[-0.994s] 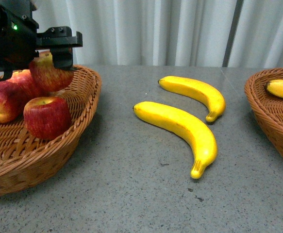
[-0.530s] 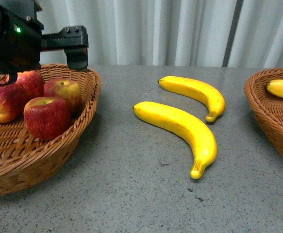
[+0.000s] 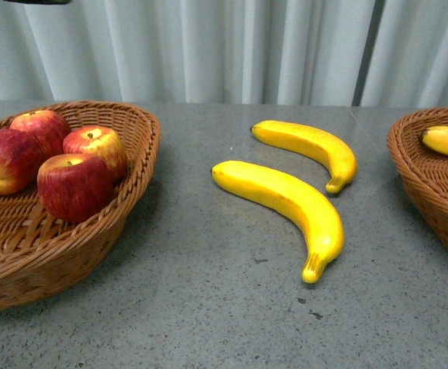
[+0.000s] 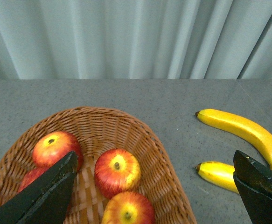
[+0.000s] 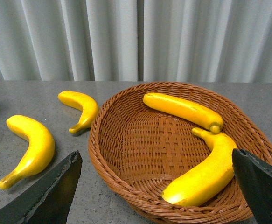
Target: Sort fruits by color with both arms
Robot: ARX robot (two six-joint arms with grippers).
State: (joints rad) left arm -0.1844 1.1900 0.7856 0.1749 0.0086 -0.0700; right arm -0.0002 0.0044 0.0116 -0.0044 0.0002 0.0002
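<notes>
Clearly the red half looks finished: four glossy red apples (image 3: 74, 184) sit together in the brown woven wicker basket on the left (image 3: 143, 142), and none shows outside it. The yellow half is, by my reading, only partly done. Two curved bright yellow bananas (image 5: 182, 111) lie inside the brown woven wicker basket on the right (image 5: 98, 154). Two more lie on the grey tabletop (image 3: 208, 307) between the baskets: the nearer loose banana (image 3: 285, 198) and the farther loose banana (image 3: 308, 146), close beside each other but not touching. Those two appear to be all that is left to move.

The left fingers (image 4: 47, 196) are spread wide and carry nothing. They hang above the apple basket, with the apples below and between them, well clear of the tips. The right fingers (image 5: 47, 196) are likewise spread wide and empty, poised above the banana basket. The two loose bananas therefore lie off to one side of them, apart from both tips and nowhere near a grasp.
</notes>
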